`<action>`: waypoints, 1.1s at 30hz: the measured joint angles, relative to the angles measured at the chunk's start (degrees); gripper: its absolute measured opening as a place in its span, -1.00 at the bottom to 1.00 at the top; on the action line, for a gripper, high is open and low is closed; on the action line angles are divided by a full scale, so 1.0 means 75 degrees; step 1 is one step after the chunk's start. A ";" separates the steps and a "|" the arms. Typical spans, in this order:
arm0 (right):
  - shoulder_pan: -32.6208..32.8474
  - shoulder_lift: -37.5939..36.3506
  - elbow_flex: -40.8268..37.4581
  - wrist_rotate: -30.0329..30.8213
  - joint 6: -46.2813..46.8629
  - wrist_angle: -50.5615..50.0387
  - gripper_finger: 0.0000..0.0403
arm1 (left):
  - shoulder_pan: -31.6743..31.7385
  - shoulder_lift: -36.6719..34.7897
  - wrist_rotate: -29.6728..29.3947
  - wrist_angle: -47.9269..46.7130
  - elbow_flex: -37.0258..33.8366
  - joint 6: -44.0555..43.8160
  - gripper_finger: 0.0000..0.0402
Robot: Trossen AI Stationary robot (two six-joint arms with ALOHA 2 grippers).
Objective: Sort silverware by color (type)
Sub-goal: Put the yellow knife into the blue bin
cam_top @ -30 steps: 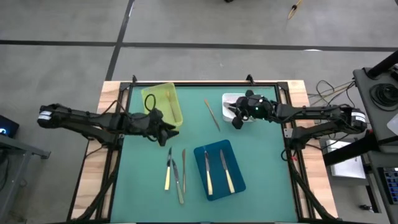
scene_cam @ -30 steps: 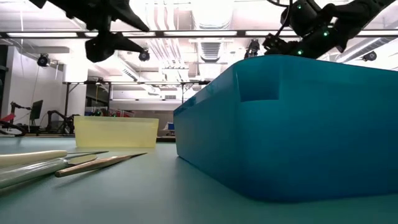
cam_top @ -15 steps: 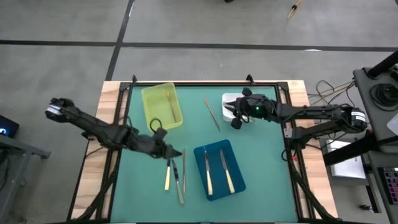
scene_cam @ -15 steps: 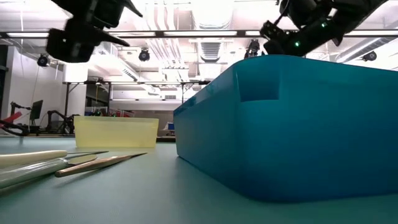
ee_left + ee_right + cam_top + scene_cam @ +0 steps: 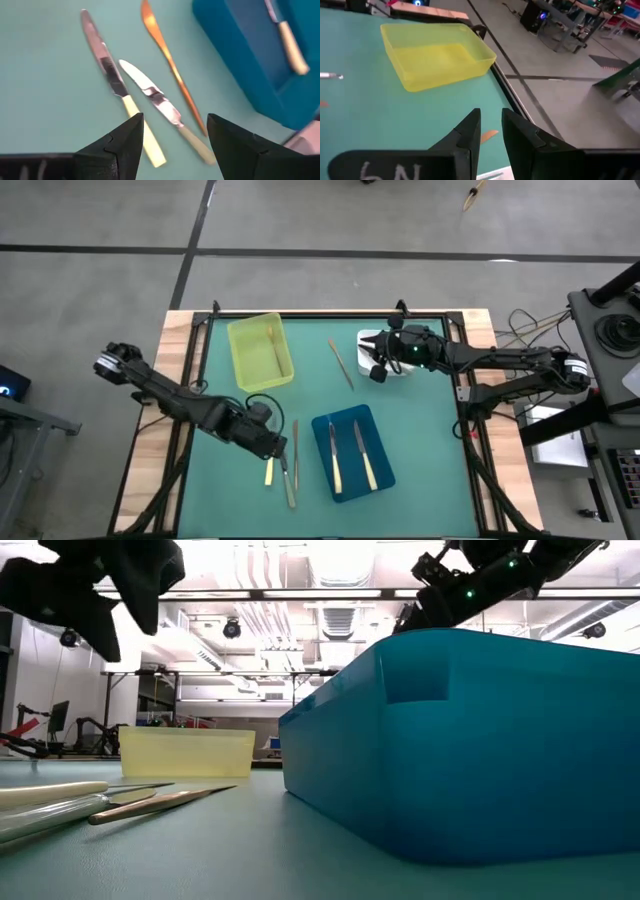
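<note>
The left tool (image 5: 272,446) sits in the lower centre-left of the high view, above the loose utensils on the green worktop (image 5: 420,440). Its two dark fingers (image 5: 117,147) stand apart with nothing between them. Below them in the left wrist view lie two silver-bladed knives with cream-yellow handles (image 5: 120,90) (image 5: 167,112) and one thin gold-copper utensil (image 5: 170,62), side by side and close together. In the high view these three items lie just left of the rectangular blue plastic tray (image 5: 352,452).

The blue tray, at lower centre of the high view, holds two more cream-handled knives (image 5: 334,460) (image 5: 363,454), lying parallel.

The right tool (image 5: 378,370) is at the upper right of the high view, over the white tray (image 5: 368,338). Its fingers (image 5: 467,132) stand close together, a narrow gap between them; no item is visible in that gap.

A second thin gold-copper utensil (image 5: 341,364) lies alone on the worktop at upper centre, between the white tray and the translucent yellow rectangular tray (image 5: 260,351). The yellow tray sits at upper left of the worktop.
</note>
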 joint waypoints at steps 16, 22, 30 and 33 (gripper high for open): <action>-0.0003 -0.0009 0.0139 0.0005 -0.0054 0.0049 -0.66 | 0.0479 0.0868 0.0782 -0.0129 0.0104 0.0149 -0.01; 0.0000 -0.0009 0.0139 0.0005 -0.0035 0.0036 -0.66 | 0.0440 0.0876 0.0528 -0.0320 0.0102 -0.0229 -0.01; -0.0003 -0.0009 0.0139 0.0007 -0.0032 0.0056 -0.66 | 0.0055 0.1181 0.0340 -0.0320 0.0099 -0.0762 0.01; -0.0002 -0.0009 0.0136 0.0006 0.0035 0.0056 -0.66 | 0.0038 0.1369 0.0343 -0.0307 0.0099 -0.0767 0.04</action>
